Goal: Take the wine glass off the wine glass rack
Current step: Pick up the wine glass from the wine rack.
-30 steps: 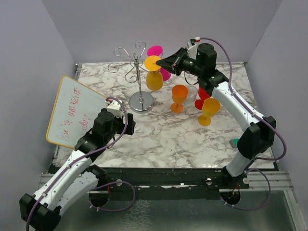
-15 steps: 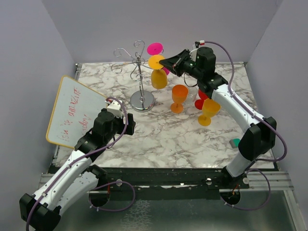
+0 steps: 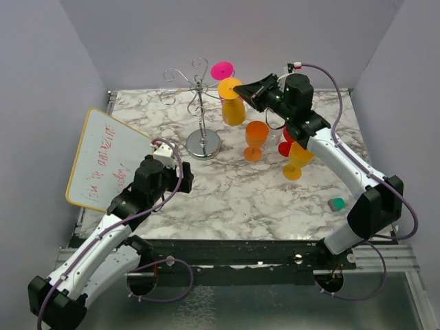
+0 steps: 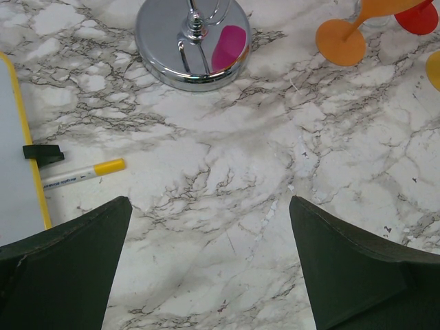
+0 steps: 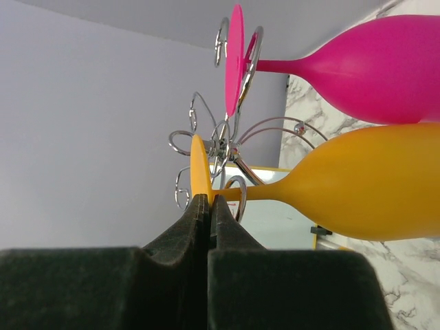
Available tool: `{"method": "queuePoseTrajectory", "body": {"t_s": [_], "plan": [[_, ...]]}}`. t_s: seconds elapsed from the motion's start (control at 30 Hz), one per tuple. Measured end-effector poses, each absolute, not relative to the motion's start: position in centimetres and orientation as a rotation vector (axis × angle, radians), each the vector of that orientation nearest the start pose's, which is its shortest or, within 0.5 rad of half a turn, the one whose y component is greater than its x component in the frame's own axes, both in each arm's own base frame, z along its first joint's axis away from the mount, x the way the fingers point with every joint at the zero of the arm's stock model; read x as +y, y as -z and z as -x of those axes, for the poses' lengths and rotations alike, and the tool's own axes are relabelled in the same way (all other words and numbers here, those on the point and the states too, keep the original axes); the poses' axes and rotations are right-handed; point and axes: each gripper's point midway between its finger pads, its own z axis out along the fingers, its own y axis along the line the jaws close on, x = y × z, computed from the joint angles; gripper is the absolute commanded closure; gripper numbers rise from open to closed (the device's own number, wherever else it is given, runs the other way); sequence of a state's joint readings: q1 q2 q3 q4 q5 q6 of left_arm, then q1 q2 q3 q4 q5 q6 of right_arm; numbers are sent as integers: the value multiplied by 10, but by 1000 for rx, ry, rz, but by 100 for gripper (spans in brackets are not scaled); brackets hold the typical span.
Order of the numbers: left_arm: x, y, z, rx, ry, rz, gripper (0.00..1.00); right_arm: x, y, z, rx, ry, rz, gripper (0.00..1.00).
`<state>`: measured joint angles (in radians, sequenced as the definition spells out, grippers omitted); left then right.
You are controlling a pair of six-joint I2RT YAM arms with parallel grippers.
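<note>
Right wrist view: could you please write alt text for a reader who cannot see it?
The right end effector is shut on the foot of a yellow wine glass. A pink wine glass hangs from the wine glass rack behind it.

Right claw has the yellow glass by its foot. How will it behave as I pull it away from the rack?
The yellow glass looks like opaque plastic, so probably light and not brittle. The right claw pinches only the thin foot's edge, so the bowl may pivot or slip. Its stem runs close to the rack wires and could snag.
</note>
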<state>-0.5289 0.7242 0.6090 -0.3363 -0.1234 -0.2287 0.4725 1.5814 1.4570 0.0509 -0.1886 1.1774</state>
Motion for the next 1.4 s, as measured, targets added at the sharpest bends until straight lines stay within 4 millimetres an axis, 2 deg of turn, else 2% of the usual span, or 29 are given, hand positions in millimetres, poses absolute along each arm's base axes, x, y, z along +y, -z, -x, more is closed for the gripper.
{"method": "queuePoseTrajectory", "body": {"t_s": [0.2,0.63,0.9,1.2,1.4], "plan": [[-130,-175,-247,2024,355,-227,1,290,-382,-417,1748,-1360,-493,99],[-129,-175,-248,2024,353,-223,1,276,-388,-414,1703,-1304,-506,100],[-129,-175,-248,2023,353,-222,1,303,-392,-402,1746,-1454,-340,100],[-130,-175,-247,2022,355,-223,1,317,-400,-374,1808,-1553,-150,100],[-130,-175,-247,2022,356,-224,1,321,-392,-366,1853,-1566,-102,99]]}}
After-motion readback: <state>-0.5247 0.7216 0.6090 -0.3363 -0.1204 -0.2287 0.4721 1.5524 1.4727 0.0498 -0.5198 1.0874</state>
